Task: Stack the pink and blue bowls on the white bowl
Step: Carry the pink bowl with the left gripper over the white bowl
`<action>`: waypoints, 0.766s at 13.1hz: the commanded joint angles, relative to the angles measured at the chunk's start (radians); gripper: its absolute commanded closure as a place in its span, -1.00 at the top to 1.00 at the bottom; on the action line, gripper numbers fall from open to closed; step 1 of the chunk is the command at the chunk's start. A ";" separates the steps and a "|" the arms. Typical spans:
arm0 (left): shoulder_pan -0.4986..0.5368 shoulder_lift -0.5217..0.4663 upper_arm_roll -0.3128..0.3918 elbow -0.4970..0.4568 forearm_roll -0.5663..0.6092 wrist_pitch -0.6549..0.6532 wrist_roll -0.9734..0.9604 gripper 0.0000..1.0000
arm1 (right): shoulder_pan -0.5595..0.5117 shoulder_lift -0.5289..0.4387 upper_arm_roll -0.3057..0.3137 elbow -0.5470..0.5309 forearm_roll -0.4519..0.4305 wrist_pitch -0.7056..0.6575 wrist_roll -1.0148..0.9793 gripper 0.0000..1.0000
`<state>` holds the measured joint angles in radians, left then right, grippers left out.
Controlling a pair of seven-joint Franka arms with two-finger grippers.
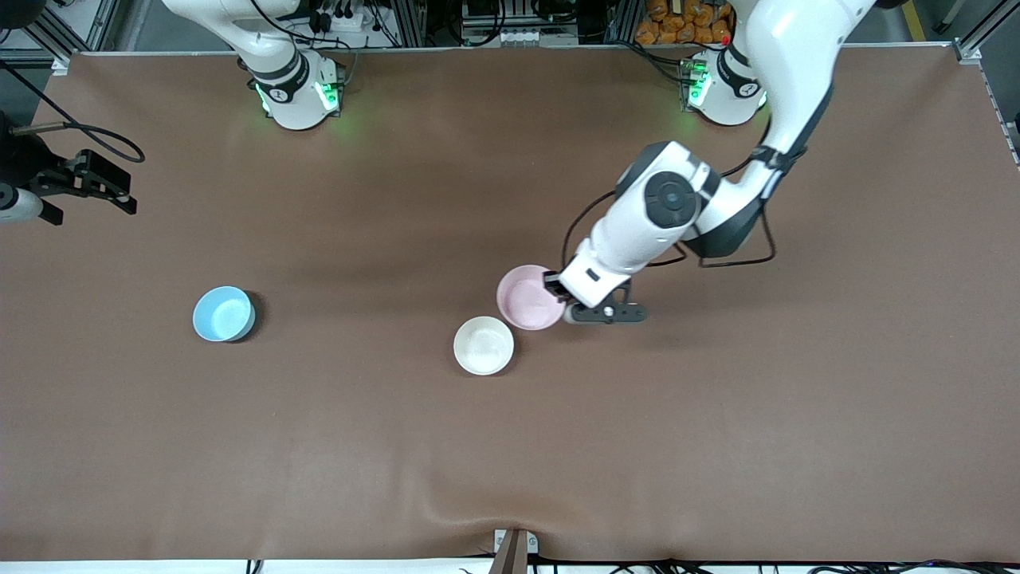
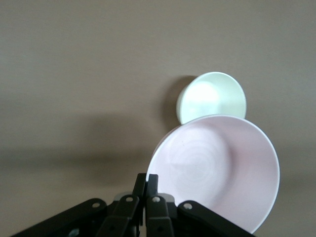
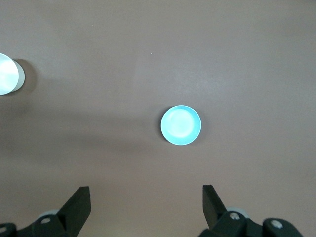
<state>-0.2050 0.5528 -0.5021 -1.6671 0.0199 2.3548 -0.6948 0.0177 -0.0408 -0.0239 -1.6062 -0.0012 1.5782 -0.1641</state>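
Pink bowl (image 1: 529, 296) pinched at its rim by left gripper's (image 1: 555, 288) fingers (image 2: 146, 197).

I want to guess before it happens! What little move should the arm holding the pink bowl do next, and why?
Probably carry it a bit nearer the front camera, over the small round white plastic bowl. The left gripper is shut on the pale pink plastic bowl's rim, lifted and tilted, beside the white bowl, not yet above it. The right gripper waits open.

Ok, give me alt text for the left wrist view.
The left gripper, jaws shut on its rim, holds a pink bowl tilted above the brown table. A white bowl sits on the table just past it.
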 commanded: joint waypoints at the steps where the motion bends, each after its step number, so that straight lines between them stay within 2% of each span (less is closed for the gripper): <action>1: -0.121 0.088 0.075 0.127 0.026 -0.009 -0.079 -1.00 | 0.008 -0.011 -0.008 0.002 0.016 -0.007 0.005 1.00; 4: -0.276 0.133 0.238 0.202 0.025 -0.008 -0.134 -1.00 | 0.008 -0.011 -0.008 0.002 0.016 -0.007 0.005 1.00; 5: -0.302 0.154 0.267 0.229 0.025 -0.005 -0.135 -1.00 | 0.008 -0.011 -0.008 0.002 0.016 -0.006 0.005 1.00; 8: -0.313 0.229 0.277 0.311 0.025 0.006 -0.134 -1.00 | 0.007 -0.010 -0.008 0.002 0.016 -0.006 0.005 1.00; 10: -0.313 0.246 0.277 0.314 0.025 0.032 -0.134 -1.00 | 0.007 -0.010 -0.008 0.002 0.016 -0.007 0.005 1.00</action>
<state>-0.5090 0.7606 -0.2307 -1.4051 0.0211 2.3701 -0.8076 0.0179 -0.0408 -0.0241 -1.6061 -0.0011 1.5782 -0.1641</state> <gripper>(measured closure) 0.974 0.000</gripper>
